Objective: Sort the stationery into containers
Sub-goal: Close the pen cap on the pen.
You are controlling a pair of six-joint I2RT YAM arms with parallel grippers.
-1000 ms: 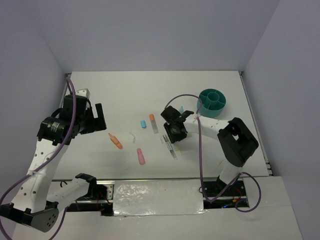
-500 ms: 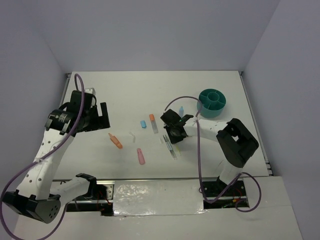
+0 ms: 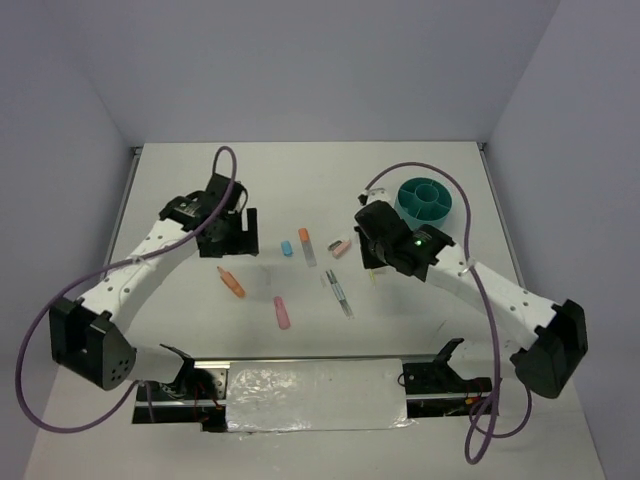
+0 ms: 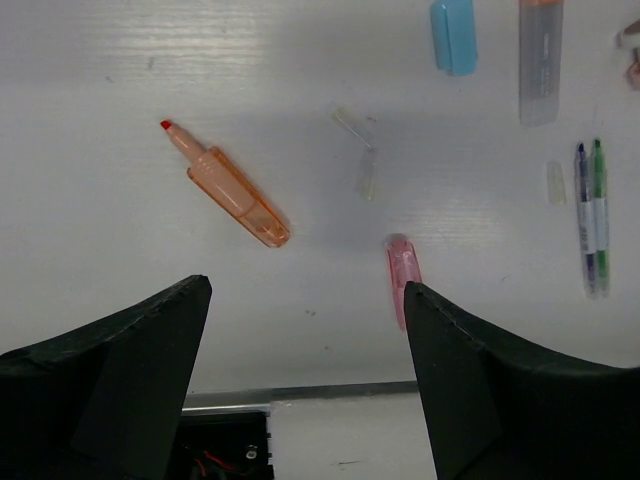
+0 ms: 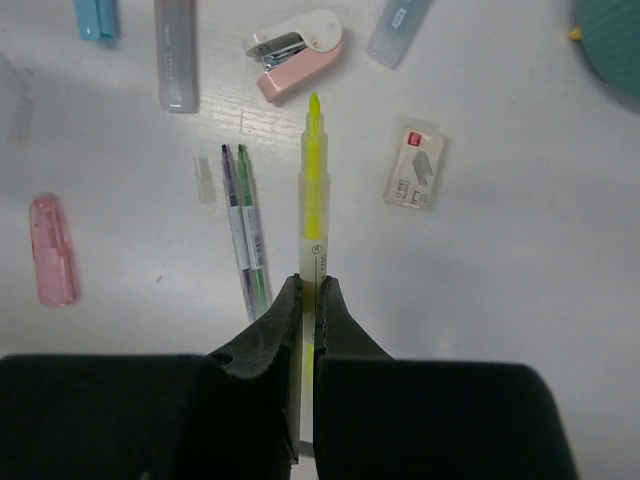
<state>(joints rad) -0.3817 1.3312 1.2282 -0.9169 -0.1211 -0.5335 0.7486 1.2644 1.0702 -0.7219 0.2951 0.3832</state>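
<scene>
My right gripper (image 5: 310,290) is shut on a thin yellow pen (image 5: 313,190), whose tip points away from the wrist above the table. From above, this right gripper (image 3: 374,262) sits left of the round teal organiser (image 3: 425,203). The left gripper (image 4: 307,290) hangs open and empty over the table, above an orange highlighter (image 4: 225,184) and a pink highlighter (image 4: 402,268). In the top view the left gripper (image 3: 234,235) is just behind the orange highlighter (image 3: 231,282). Two thin pens (image 5: 245,230) lie side by side left of the yellow pen.
A pink stapler (image 5: 297,50), a small staple box (image 5: 415,167), a blue highlighter cap, an orange-capped clear highlighter (image 3: 306,245) and a small clear cap (image 4: 365,172) lie mid-table. The organiser's rim (image 5: 610,50) shows at the right wrist view's top right corner.
The right gripper has shut on the yellow pen and lifted it. My left arm swung from the far left to the middle, over the orange highlighter.
</scene>
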